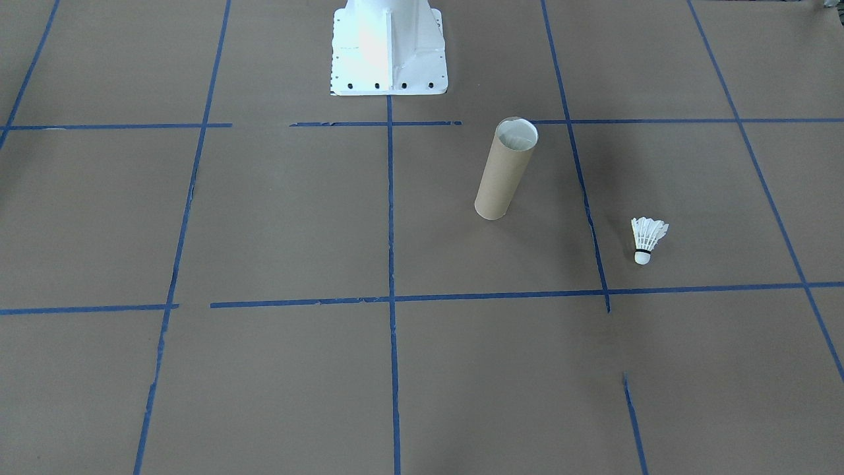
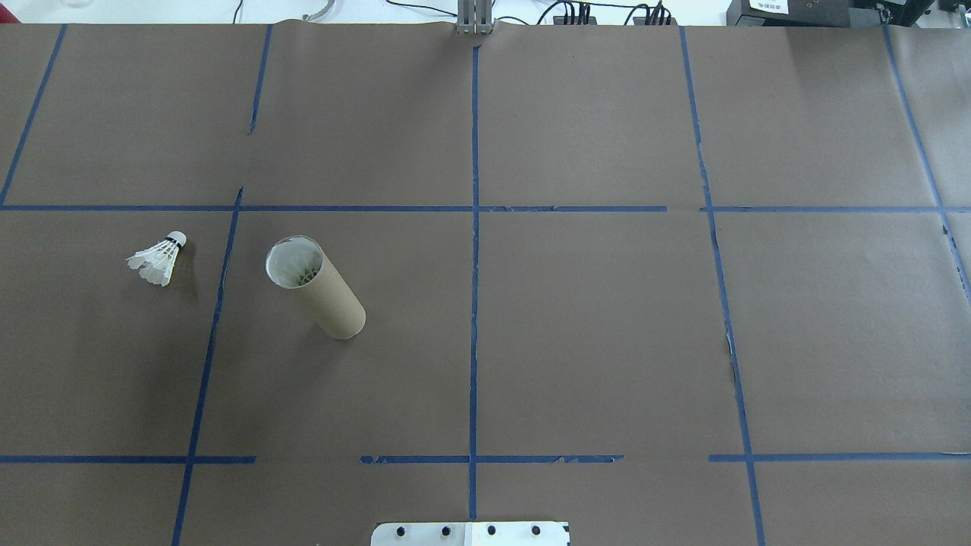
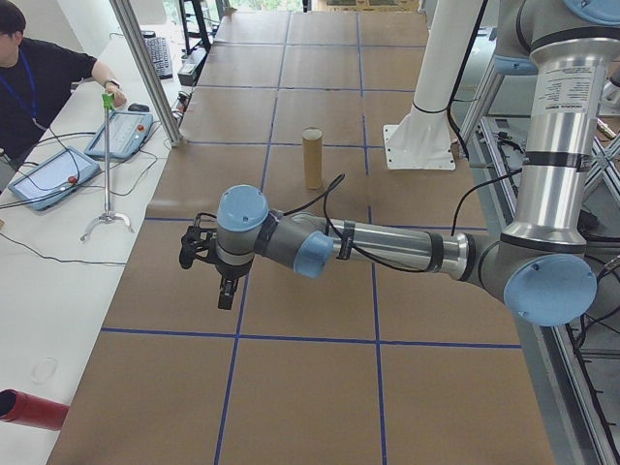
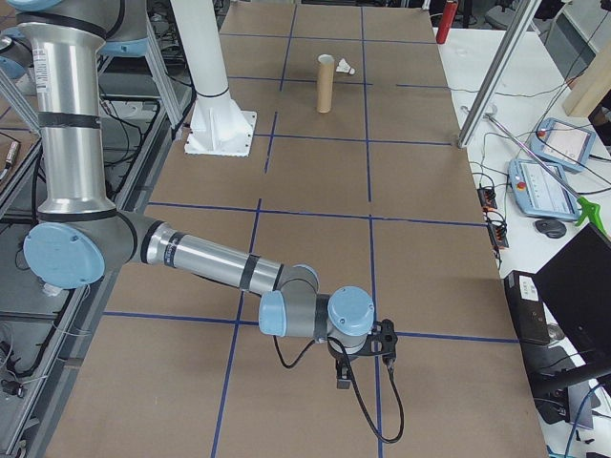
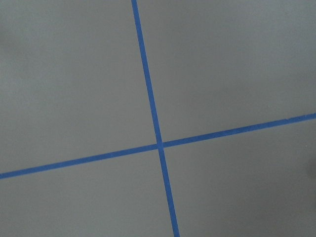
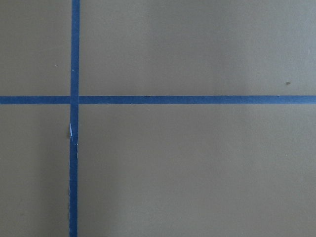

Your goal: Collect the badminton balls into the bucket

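The bucket (image 2: pixel 315 287), a tall tan cardboard tube, stands upright on the brown-paper worktop (image 2: pixel 592 334), open end up, whitish inside; in the overhead view something white and ribbed lies at its bottom (what it is cannot be told). One badminton ball (image 2: pixel 158 258) lies on its side near the tube but apart from it, across a blue tape line (image 2: pixel 215 318) on the robot's left, cork tip pointing away from the robot. The white pedestal base (image 1: pixel 389 49) sits at the robot's edge of the worktop. The left tool (image 3: pixel 208 263) hangs over the near end of the worktop, well apart from the tube; the right tool (image 4: pixel 368 355) hangs over the opposite end; whether either is wide or narrow cannot be told from these side views. Both wrist views show only paper and crossing tape. A person (image 3: pixel 39 73) sits at a side desk with tablets.
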